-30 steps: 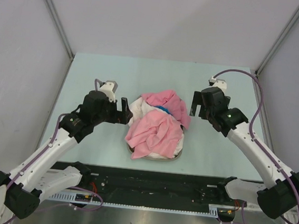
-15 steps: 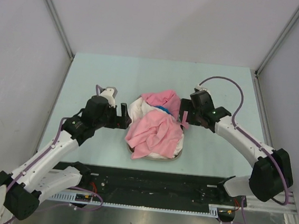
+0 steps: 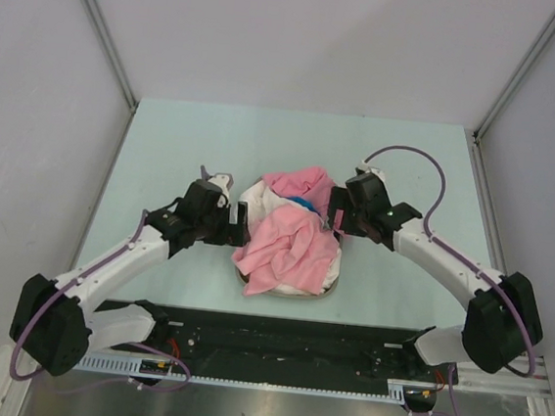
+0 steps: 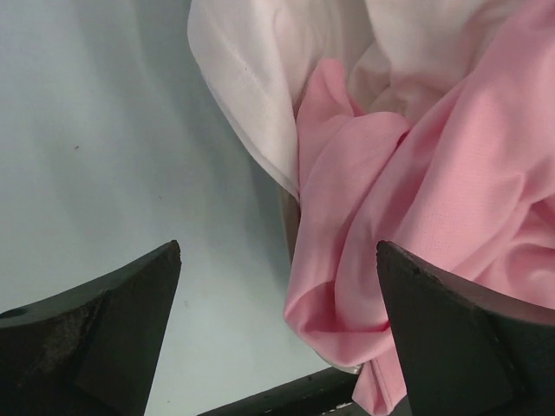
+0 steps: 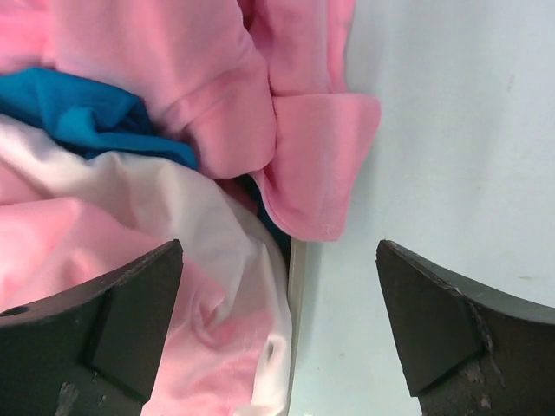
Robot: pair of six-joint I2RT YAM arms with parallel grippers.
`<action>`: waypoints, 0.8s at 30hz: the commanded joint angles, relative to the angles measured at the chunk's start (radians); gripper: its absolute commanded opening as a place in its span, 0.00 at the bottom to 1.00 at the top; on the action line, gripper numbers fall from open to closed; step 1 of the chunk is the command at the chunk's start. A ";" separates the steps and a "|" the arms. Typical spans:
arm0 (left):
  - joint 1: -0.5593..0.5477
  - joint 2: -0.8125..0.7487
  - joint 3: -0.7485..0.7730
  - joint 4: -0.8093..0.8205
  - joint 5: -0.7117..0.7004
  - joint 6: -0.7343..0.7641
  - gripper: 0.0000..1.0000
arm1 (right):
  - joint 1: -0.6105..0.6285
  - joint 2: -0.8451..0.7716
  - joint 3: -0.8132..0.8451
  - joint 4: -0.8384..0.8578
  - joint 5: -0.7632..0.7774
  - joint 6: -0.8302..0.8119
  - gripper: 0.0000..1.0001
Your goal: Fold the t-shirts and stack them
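Observation:
A crumpled pile of t-shirts (image 3: pixel 290 234) lies at the table's middle: light-pink tees (image 3: pixel 294 244) on top, a white tee (image 3: pixel 256 198) at the left, and a bit of blue (image 3: pixel 303 203). My left gripper (image 3: pixel 239 232) is open and empty at the pile's left edge; its view shows pink cloth (image 4: pixel 434 173) and white cloth (image 4: pixel 251 78) between and ahead of the jaws (image 4: pixel 277 347). My right gripper (image 3: pixel 333 218) is open and empty at the pile's right edge (image 5: pixel 277 338), over a pink fold (image 5: pixel 316 165), blue cloth (image 5: pixel 78 113) and white cloth (image 5: pixel 173 217).
The pile sits on a low pale tray or basket, its rim (image 3: pixel 289 290) showing at the front and in the right wrist view (image 5: pixel 297 295). The pale green table (image 3: pixel 215 143) is walled by grey panels. A black rail (image 3: pixel 285 337) runs along the near edge.
Both grippers moved down to the pile. The left arm stretched lower; the right arm swung left to the pile's right edge. The cloth has not moved.

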 commanded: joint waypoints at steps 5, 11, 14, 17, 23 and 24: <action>-0.055 0.119 0.000 0.101 -0.038 -0.106 1.00 | 0.005 -0.184 0.030 -0.087 0.111 -0.030 1.00; -0.062 0.002 -0.024 0.128 -0.151 -0.192 1.00 | 0.123 -0.131 0.108 -0.052 -0.059 -0.097 1.00; -0.062 -0.075 -0.004 0.074 -0.223 -0.217 1.00 | 0.195 -0.039 0.157 -0.023 -0.067 -0.112 1.00; -0.062 -0.108 0.016 0.039 -0.248 -0.223 1.00 | 0.212 0.055 0.182 0.017 -0.101 -0.119 1.00; -0.059 -0.072 0.025 0.013 -0.244 -0.223 1.00 | 0.215 0.187 0.187 0.036 -0.067 -0.128 0.99; -0.061 -0.072 0.019 0.025 -0.242 -0.223 1.00 | 0.217 0.194 0.185 0.033 -0.058 -0.131 0.86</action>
